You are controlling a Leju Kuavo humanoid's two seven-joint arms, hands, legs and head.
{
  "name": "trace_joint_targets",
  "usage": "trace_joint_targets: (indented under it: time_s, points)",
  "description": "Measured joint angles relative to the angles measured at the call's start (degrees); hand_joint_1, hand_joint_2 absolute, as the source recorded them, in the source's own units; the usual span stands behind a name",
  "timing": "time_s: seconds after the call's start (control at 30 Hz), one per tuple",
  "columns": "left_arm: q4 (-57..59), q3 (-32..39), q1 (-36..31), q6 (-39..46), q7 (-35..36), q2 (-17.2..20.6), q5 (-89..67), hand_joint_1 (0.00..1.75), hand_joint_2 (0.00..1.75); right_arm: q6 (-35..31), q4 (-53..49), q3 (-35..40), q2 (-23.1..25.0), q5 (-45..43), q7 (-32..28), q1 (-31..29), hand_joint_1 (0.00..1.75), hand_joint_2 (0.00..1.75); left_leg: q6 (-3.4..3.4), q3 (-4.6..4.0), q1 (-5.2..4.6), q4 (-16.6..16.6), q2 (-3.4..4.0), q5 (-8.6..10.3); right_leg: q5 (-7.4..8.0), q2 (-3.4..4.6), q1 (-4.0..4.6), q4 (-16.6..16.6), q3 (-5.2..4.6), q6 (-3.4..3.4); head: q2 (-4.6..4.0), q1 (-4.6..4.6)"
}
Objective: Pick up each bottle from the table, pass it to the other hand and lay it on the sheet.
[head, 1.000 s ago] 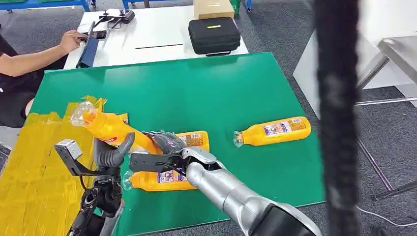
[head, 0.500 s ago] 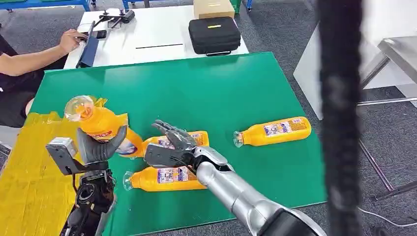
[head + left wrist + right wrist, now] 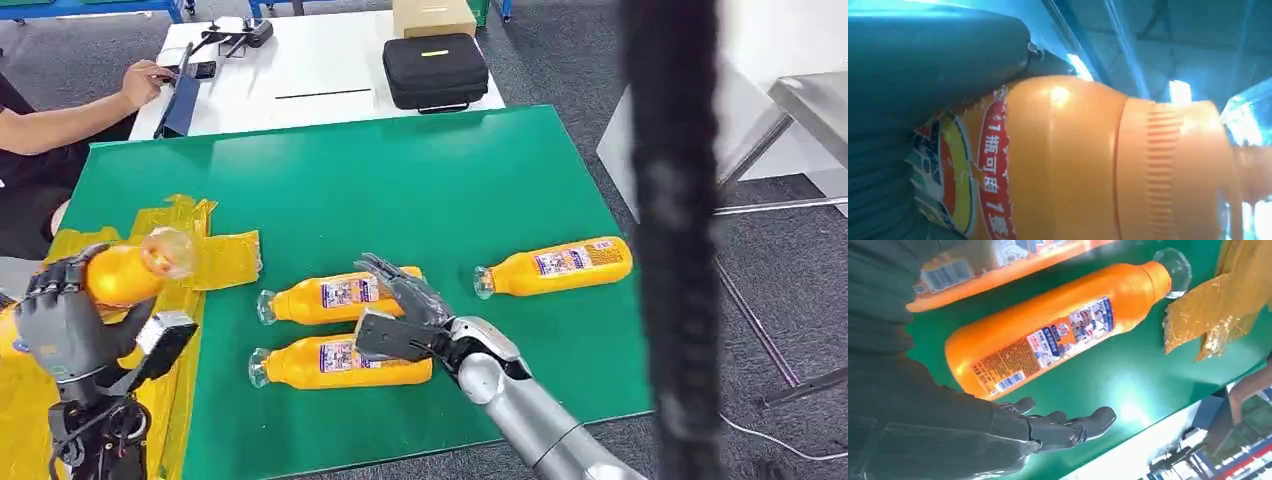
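My left hand (image 3: 62,325) grips an orange bottle (image 3: 125,272) with a clear cap, lifted above the yellow sheet (image 3: 45,390) at the table's left front. The left wrist view shows that bottle (image 3: 1088,165) close up against my hand. My right hand (image 3: 400,310) hovers open, fingers spread, over two orange bottles lying side by side: a farther bottle (image 3: 335,296) and a nearer bottle (image 3: 335,365). The right wrist view shows the farther bottle (image 3: 1058,332) below my open right hand (image 3: 998,430). A third lying bottle (image 3: 555,266) rests further right on the green table (image 3: 400,180).
A person's arm (image 3: 70,120) reaches onto a white table (image 3: 300,70) behind the green one, beside a black case (image 3: 435,72) and a cardboard box (image 3: 433,17). A thick black cable (image 3: 675,240) hangs across the right side. The green table's right edge borders grey floor.
My left hand carried the bottle leftward, away from my right hand and over the sheet. My right hand let go, opened and drew back to the right above the two lying bottles.
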Motion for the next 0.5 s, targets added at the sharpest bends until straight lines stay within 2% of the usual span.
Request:
trace_joint_targets:
  time_s: [0.1, 0.23, 0.33, 0.5]
  points:
    - [1.91, -0.28, 0.82, -0.02, 8.93, 1.23, -15.21, 1.75, 1.75, 1.14, -2.3, 1.4, -1.56, 2.48, 1.62, 2.04, 0.0, 1.75, 0.0, -0.02, 0.0, -0.01, 0.0, 0.0, 0.0, 0.0, 0.0, 0.0, -0.01, 0.0, 0.0, 0.0]
    - [11.33, -4.28, 0.15, -0.04, 22.0, 5.35, -17.2, 1.75, 1.75, 2.21, -4.77, 5.28, -3.06, 5.99, 4.05, 4.09, 0.0, 1.75, 0.0, -0.02, 0.01, -0.01, 0.1, -0.01, 0.0, 0.07, 0.0, 0.01, -0.03, -0.01, 0.0, -0.02]
    - [17.71, -6.6, -0.25, -0.04, 23.91, 8.21, -15.71, 1.75, 1.75, 2.38, -5.08, 8.03, -3.76, 6.69, 4.44, 4.15, 0.0, 1.75, -0.01, -0.02, 0.03, -0.01, 0.07, 0.0, -0.01, 0.07, 0.01, 0.01, -0.05, -0.01, 0.0, 0.0]
    - [24.6, -8.35, -1.33, -0.04, 24.21, 10.79, -12.82, 1.75, 1.75, 3.67, -5.32, 10.34, -4.46, 7.22, 4.77, 3.85, 0.0, 1.75, -0.01, -0.04, 0.03, -0.02, 0.05, 0.0, -0.01, 0.07, 0.0, 0.02, -0.04, -0.01, 0.0, 0.0]
